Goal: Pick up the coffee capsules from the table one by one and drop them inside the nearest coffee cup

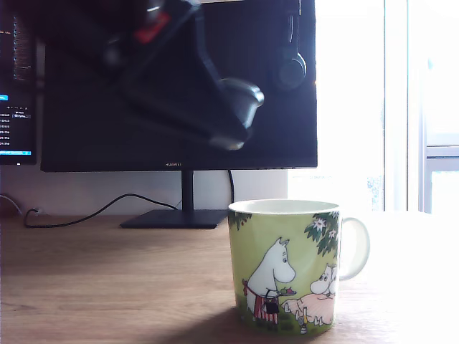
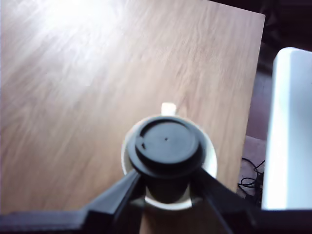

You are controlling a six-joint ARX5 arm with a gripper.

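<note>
The exterior view shows my gripper [image 1: 231, 122] high above the coffee cup [image 1: 287, 269], blurred against the dark monitor. It is shut on a dark grey coffee capsule [image 1: 241, 102]. The cup is a green mug with white cartoon figures and a white handle, standing on the brown wood-grain table [image 1: 107, 279]. In the wrist view my gripper [image 2: 166, 184] holds the dark capsule [image 2: 166, 145] by its sides, flat end toward the camera. The capsule hangs right over the cup's white rim [image 2: 211, 157] and hides most of its opening. The table [image 2: 73, 97] around the cup is bare wood.
A black monitor [image 1: 179, 86] on a stand [image 1: 172, 218] fills the back, with a cable [image 1: 93, 211] along the table and headphones [image 1: 290, 64] hung on it. Another screen [image 1: 16, 79] is at the exterior view's left. The wrist view shows the table's edge and a white object [image 2: 287, 126].
</note>
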